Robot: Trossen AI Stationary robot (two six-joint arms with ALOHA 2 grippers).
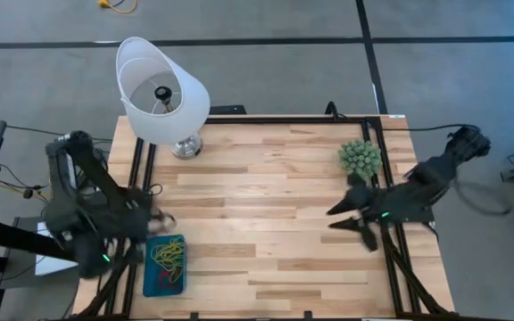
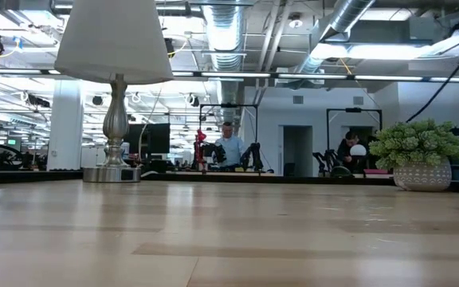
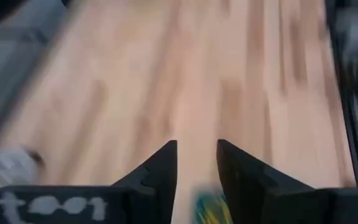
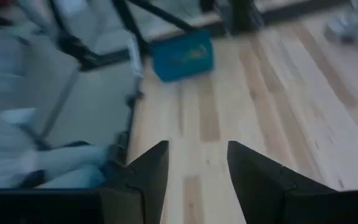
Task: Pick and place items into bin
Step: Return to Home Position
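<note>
Apart — left fingers (image 3: 160,171), right fingers (image 4: 151,177), parted.

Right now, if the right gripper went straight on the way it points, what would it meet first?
Either the bare tabletop or the bin: in its wrist view the bin lies far ahead of the right gripper, with only bare table between. Its exact height and slant are unclear, so I can't tell whether it would touch the wood first.

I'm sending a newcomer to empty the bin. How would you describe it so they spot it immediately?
Start at the wooden table with the white-shaded lamp at one corner. On the lamp's side, at the opposite edge, lies a shallow teal-blue tray. It alone is blue and holds a tangle of coloured rubber bands.
</note>
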